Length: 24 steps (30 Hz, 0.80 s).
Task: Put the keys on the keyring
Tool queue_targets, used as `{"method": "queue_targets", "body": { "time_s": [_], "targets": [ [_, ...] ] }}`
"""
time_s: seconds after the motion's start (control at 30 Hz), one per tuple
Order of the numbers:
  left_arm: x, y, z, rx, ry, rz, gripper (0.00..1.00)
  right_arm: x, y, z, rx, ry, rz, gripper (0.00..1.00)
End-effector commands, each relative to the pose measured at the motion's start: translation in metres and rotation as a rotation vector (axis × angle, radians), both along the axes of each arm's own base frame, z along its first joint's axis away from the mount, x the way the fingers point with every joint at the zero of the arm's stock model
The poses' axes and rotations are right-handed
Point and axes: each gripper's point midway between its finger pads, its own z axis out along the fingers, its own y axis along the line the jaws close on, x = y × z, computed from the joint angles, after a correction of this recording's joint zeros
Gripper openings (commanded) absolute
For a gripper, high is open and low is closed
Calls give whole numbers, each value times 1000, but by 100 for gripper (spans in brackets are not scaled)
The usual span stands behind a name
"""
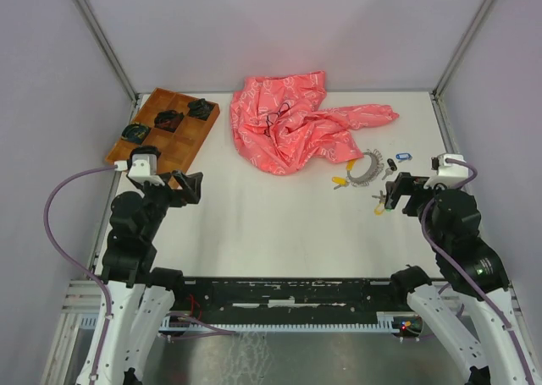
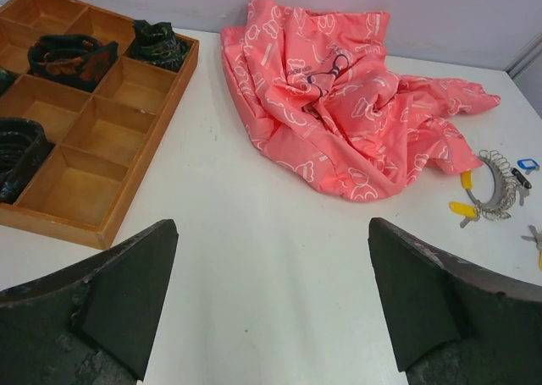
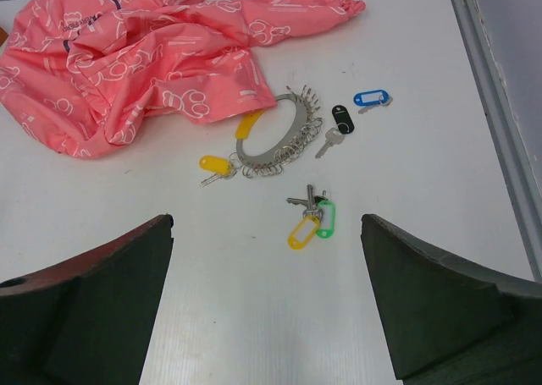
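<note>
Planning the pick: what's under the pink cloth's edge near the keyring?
The keyring and a yellow tag poke out from under the pink cloth. The ring's far side and anything else beneath are covered.

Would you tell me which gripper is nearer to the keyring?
Right. The right gripper is close to the keyring, on its near-right; the left gripper is far off to its left, by the wooden tray.

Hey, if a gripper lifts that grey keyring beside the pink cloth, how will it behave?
The keyring looks like a thin metal band, so it probably keeps its shape. Its many small loops would likely swing and snag. It lies flat at the edge of the pink cloth, so gripping it may be awkward.
</note>
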Motion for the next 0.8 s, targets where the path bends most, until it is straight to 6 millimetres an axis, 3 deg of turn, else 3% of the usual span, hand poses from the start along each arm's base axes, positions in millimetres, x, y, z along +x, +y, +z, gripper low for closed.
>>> {"method": "queue_targets", "body": {
  "time_s": [0.0,0.2,0.33,0.57,0.77],
  "targets": [
    [2,-2,13,45,-71,-28,100,3,-2,11,13,-52,-16,100],
    [0,-3,15,46,-79,-28,100,10,5,2,6,4,4,100],
    [-2,-3,15,50,-79,-28,100,20,20,-8,18,52,60,100],
    [-6,-8,15,56,-86,-51,100,51,36,-43,30,197,51,100],
    [-8,-13,16,60,-95,-77,100,84,35,-85,49,311,-27,98]
  ]
}}
